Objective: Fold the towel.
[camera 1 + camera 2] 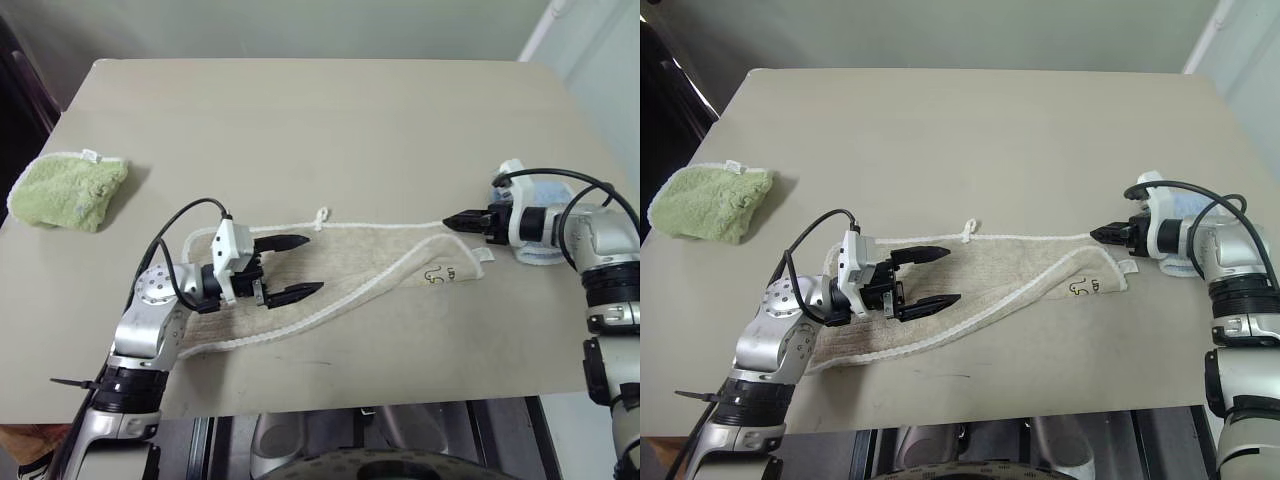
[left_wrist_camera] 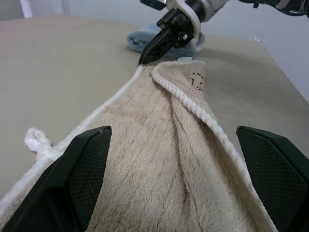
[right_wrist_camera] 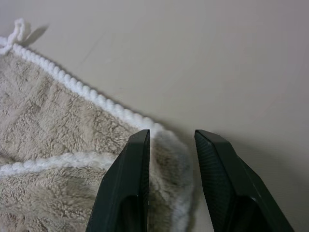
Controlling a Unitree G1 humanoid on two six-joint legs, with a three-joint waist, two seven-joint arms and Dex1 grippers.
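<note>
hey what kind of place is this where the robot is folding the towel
Probably a lab or test room, not a home. A plain beige table stands against a bare wall, holding just three cloths: the beige towel, a green cloth and a light blue cloth, like a practice setup.

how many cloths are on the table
3: the beige towel lies stretched across the middle between the grippers, a fluffy green cloth sits near the table's left edge, and a light blue cloth lies at the right edge, partly hidden behind the right gripper.
</note>
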